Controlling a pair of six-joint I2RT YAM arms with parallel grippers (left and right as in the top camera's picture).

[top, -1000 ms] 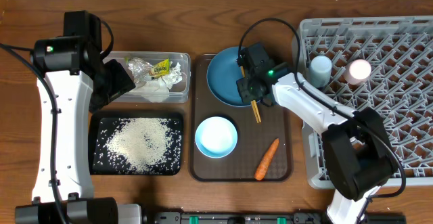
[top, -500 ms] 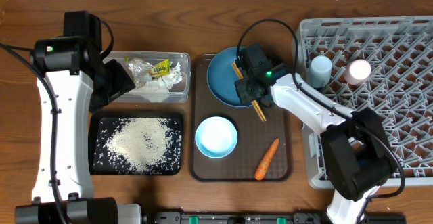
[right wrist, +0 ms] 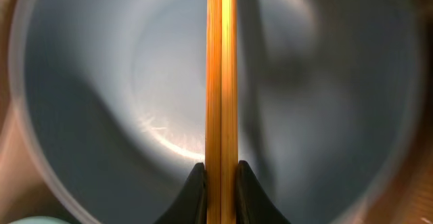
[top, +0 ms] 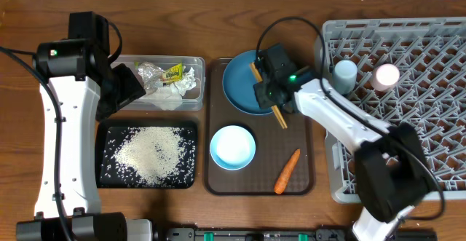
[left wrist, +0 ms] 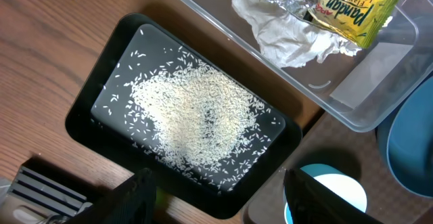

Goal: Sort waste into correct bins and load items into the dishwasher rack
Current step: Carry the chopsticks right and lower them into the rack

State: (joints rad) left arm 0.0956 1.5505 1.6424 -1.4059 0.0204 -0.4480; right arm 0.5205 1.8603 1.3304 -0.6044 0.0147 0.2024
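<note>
I am looking down on a wooden tabletop (top: pixel 218 8). The grey dishwasher rack (top: pixel 437 88) is taking up its right side. A light blue cup (top: pixel 344 73) and a pale pink cup (top: pixel 386 75) are standing in the rack near its back left corner, a little apart from each other.

The brown serving tray (top: pixel 266 150) is sitting in the middle, just left of the rack. Left of that, the black tray (top: pixel 100 153) is lying with white rice scattered over its floor. The clear plastic tub (top: pixel 198 66) is sitting just behind the black tray, holding crumpled wrappers.

On the serving tray, the large blue plate (top: pixel 240 88) is occupying the back end. The white-and-blue bowl (top: pixel 233 147) is sitting in front of the plate, and the small orange carrot (top: pixel 287 172) is lying at a slant near the front right corner.

The right gripper (right wrist: pixel 221 176) is hanging over the plate's right edge, its jaws pinching tight on the wooden chopsticks (right wrist: pixel 221 82). From above, the pair is running diagonally, one end over the plate and the other over bare tray.

The left gripper (left wrist: pixel 223 200) is hovering above the far edge of the black tray with its jaws spread wide and nothing between them.
</note>
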